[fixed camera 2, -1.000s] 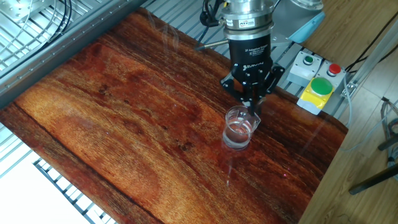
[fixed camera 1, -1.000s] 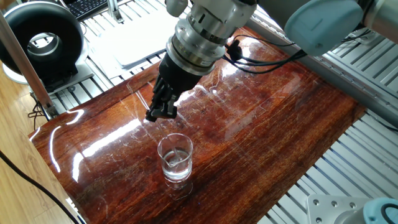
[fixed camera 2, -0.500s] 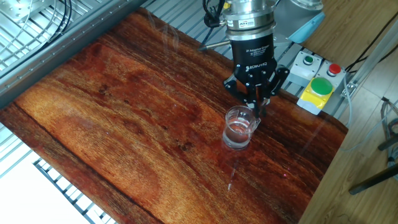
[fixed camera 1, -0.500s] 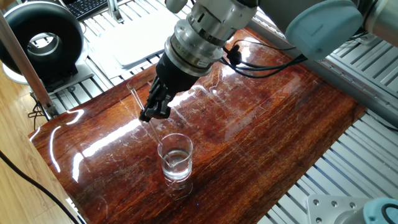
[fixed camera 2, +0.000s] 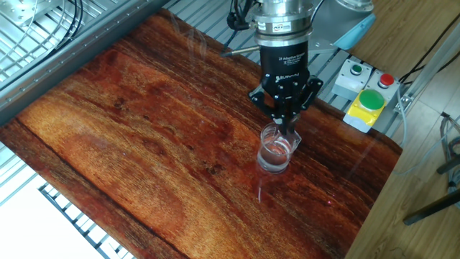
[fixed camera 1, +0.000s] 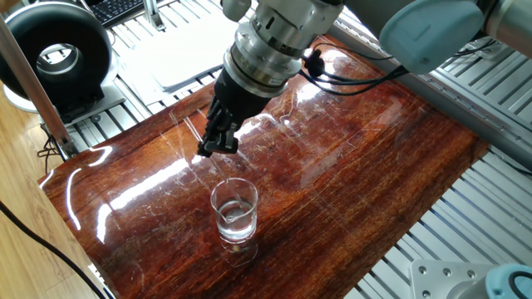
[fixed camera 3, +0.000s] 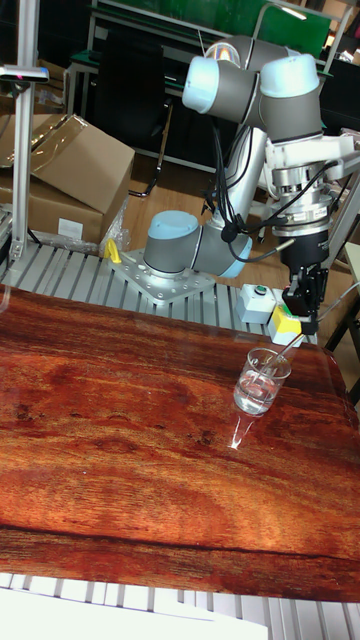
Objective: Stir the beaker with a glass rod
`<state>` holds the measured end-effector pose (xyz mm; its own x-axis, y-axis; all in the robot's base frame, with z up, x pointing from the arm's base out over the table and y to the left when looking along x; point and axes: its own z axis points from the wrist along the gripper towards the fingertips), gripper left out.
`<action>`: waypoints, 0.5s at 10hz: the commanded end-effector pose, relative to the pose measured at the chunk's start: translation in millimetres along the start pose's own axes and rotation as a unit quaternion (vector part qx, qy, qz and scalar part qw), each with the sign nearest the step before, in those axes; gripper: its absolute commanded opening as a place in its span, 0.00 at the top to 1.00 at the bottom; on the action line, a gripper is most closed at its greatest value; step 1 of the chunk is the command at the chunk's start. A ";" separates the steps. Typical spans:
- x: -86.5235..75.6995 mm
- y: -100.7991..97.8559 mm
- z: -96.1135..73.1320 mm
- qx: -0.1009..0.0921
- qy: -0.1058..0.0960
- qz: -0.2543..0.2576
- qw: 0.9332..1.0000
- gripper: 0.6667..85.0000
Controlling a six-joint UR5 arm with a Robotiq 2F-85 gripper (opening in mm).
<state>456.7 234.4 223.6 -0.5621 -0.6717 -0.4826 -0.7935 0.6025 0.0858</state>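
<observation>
The beaker (fixed camera 1: 233, 211) (fixed camera 2: 275, 150) (fixed camera 3: 262, 381) stands upright on the glossy wooden table (fixed camera 1: 374, 166), with clear liquid in it. My gripper (fixed camera 1: 218, 144) (fixed camera 2: 285, 123) (fixed camera 3: 303, 319) hangs just above and beside its rim, shut on the glass rod (fixed camera 3: 284, 351). The rod slants down from the fingers into the beaker. In both fixed views the rod is only a faint line, and its lower tip inside the glass is hard to make out.
A black round device (fixed camera 1: 58, 50) and a white board (fixed camera 1: 191, 62) lie beyond the table's far left edge. A box with a green button (fixed camera 2: 370, 101) sits right behind the gripper. Metal slats surround the table. Cardboard boxes (fixed camera 3: 70, 170) stand on the floor.
The gripper swung sideways with the rod half a second ago and has now swung back to near where it was. The beaker has stayed in place.
</observation>
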 end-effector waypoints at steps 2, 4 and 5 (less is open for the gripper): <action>-19.0 19.5 -2.2 -0.041 -0.039 0.080 0.995 1.00; -26.5 6.4 0.0 -0.020 -0.047 0.057 0.997 1.00; -24.6 -4.5 0.2 0.000 -0.038 0.028 0.999 1.00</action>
<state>460.9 249.6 230.6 -0.6186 -0.5872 -0.5220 -0.7471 0.6454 0.1592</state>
